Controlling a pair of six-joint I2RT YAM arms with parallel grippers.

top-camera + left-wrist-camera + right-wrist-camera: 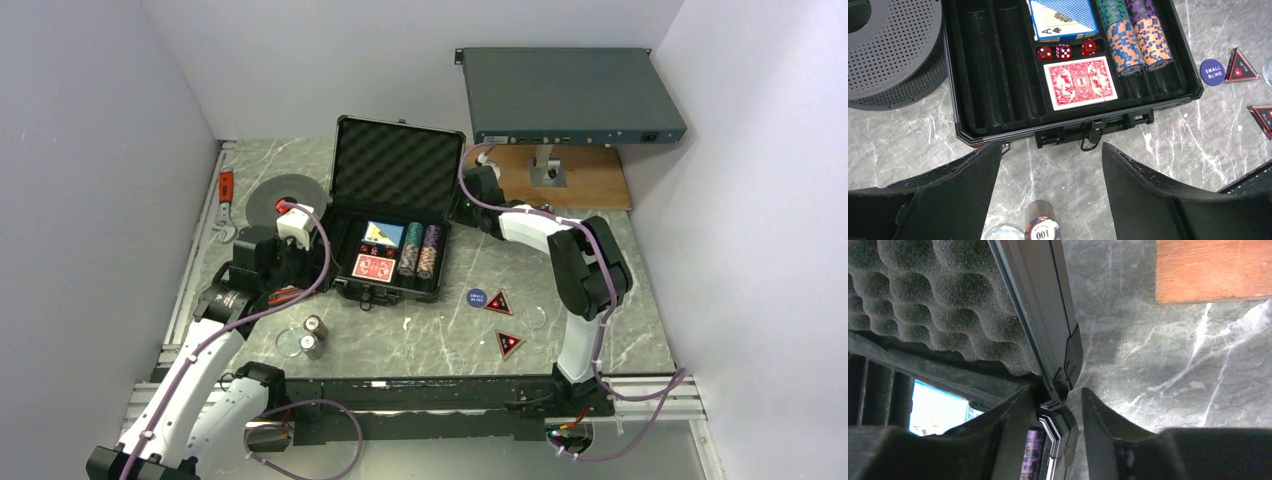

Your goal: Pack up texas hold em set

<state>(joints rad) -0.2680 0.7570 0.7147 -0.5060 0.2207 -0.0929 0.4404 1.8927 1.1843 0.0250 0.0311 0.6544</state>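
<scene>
The packing looks roughly half done. Just ahead of the left tool point(1050, 150), the briefcase point(983, 75) lies open on the table point(908, 145), its foam-lined lid point(923, 315) standing up at the far side. Inside it sit a blue deck point(1063, 17), a red deck point(1080, 81), 3 red dice point(1064, 51) and 2 striped chip rows point(1135, 40). The long slots on the left tool's side are bare.

Left to pack, by my reading: 2 loose chip stacks on the table near the left tool, plus the blue button point(1212, 71) and 2 triangular markers point(1240, 66) off to that tool's right, beside the case. Then the lid needs closing and latching.

The left tool hangs with its fingers spread wide and holds nothing. The right tool point(1055, 400) is opening around the briefcase's right wall at the hinge corner.

The case is black, hard-shelled and flocked inside.
</scene>
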